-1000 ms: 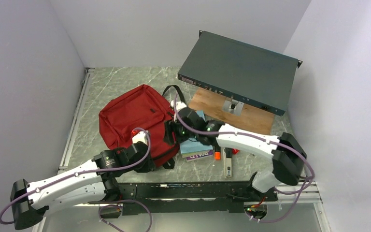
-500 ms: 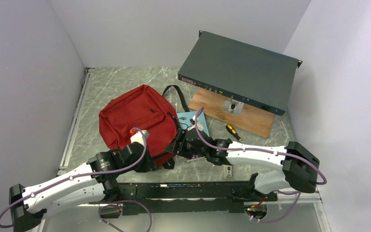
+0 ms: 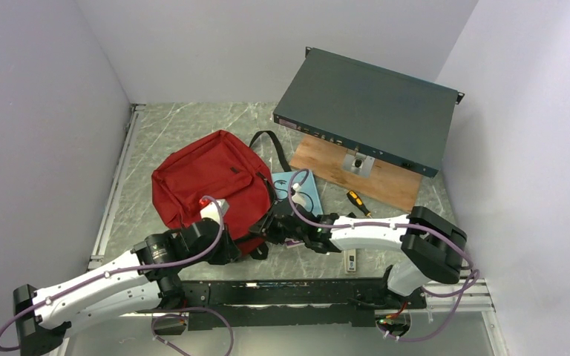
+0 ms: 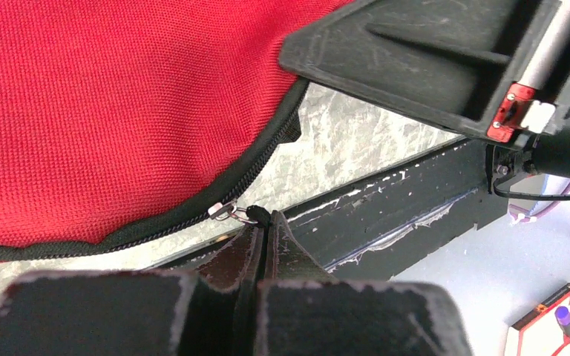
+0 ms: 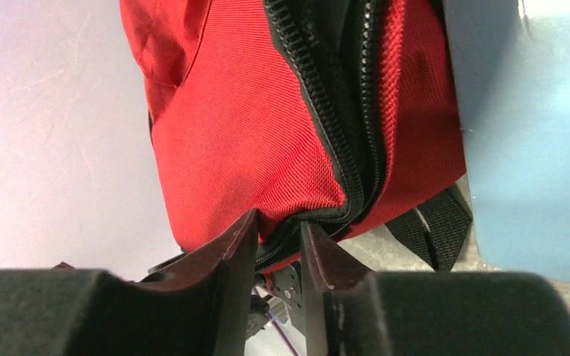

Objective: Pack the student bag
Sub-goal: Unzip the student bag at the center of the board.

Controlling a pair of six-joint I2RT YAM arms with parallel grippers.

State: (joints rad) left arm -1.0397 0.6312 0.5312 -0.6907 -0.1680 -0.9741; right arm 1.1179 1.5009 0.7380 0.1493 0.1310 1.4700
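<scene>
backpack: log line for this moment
left hand: shut on zip pull | right hand: pinching backpack edge | book, screwdriver: not packed

The student bag (image 3: 208, 178) lies left of a book (image 3: 306, 195), a box (image 3: 367, 111) over a board (image 3: 395, 185) behind them.

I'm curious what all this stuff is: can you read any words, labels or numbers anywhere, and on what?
No text here can be read.
Bag: a small dark mark on the front, too small to read.
Box: pale labels along its front strip, too small to read.
Blue booklet: black marking, too blurred to read.
</scene>
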